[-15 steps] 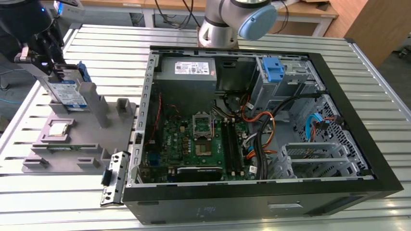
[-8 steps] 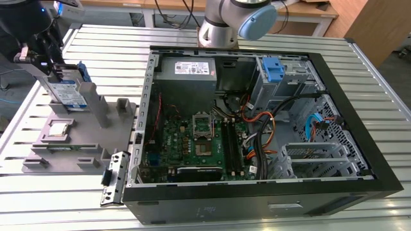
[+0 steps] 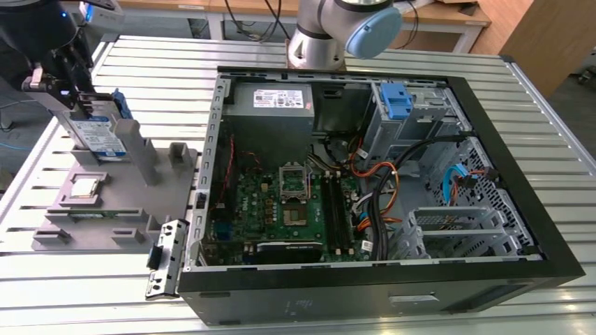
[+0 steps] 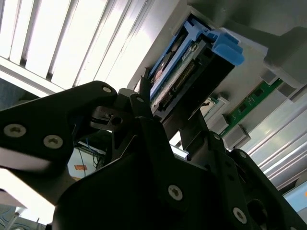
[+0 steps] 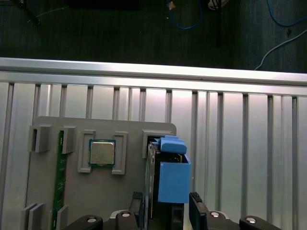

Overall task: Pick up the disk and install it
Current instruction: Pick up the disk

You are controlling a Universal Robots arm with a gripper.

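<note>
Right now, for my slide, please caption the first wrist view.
Gripper at the upright disk in a grey holder, beside a square chip and memory stick.

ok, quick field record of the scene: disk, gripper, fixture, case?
disk: hard drive in a blue carrier, standing on edge in a slot of the grey fixture, outside the case
gripper: at the disk's upper end
grey fixture: on the slatted table, to the exterior view's left of the case
also on fixture: square processor chip, green memory stick
case: open desktop tower on its side, motherboard exposed
drive bay: blue bracket standing in it
status: disk not yet installed
</note>
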